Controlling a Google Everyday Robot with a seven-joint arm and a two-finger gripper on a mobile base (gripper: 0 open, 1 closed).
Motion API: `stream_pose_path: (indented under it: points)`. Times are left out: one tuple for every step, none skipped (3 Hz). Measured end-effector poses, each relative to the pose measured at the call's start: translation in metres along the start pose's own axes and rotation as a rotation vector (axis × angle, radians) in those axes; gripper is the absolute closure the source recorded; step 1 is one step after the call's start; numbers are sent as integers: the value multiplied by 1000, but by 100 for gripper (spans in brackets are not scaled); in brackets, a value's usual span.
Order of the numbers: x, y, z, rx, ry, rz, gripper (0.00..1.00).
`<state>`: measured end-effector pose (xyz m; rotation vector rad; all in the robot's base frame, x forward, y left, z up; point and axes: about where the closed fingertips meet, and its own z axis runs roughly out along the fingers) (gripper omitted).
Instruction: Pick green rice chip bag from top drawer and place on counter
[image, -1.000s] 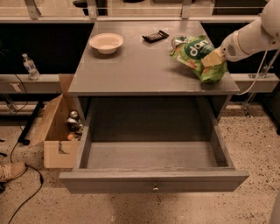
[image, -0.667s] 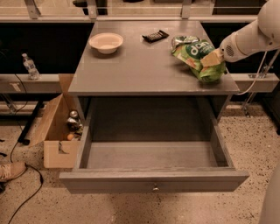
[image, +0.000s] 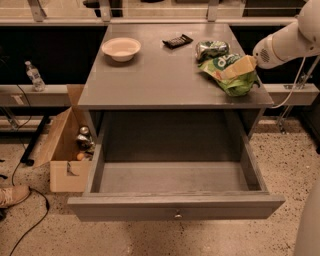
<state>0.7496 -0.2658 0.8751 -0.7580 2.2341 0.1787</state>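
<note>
The green rice chip bag (image: 235, 82) lies on the right side of the grey counter (image: 150, 75), near its right edge. My gripper (image: 241, 66) reaches in from the right on a white arm, and its tan fingers (image: 245, 64) are open at the top of the bag. The top drawer (image: 175, 207) is pulled fully open below the counter. Its inside shows nothing in it, and its small metal knob is at the centre of the front panel.
A shiny silver-green drink can (image: 211, 49) sits just behind the bag. A white bowl (image: 121, 48) and a small black object (image: 177, 41) are at the back of the counter. A cardboard box (image: 62, 150) with cans stands on the floor to the left, near a shoe (image: 12, 195).
The bag and my gripper have shifted slightly toward the front right of the counter. The drawer has not moved.
</note>
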Motion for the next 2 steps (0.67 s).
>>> stream_pose_path:
  points:
    - [-8, -8, -22, 18, -47, -4, 0]
    - [-18, -22, -68, 53, -145, 7, 0]
